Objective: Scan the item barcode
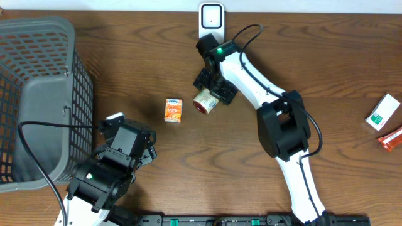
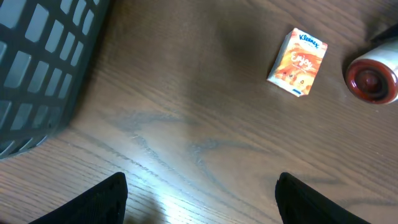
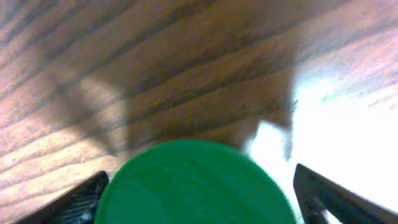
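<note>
Right gripper (image 1: 212, 95) jaws astride can (image 1: 203, 101), lid (image 3: 193, 183) between them; cannot tell if gripped. Left gripper (image 2: 200, 205) jaws wide, empty. Tissue pack (image 1: 173, 110) near can.

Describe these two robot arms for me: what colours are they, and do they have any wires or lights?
Both are white links with chunky black joints. The right arm has a looping black cable beside it and a green light near its wrist. The left arm has a long black cable too, and a second green light. Each ends in two black fingers.
</note>
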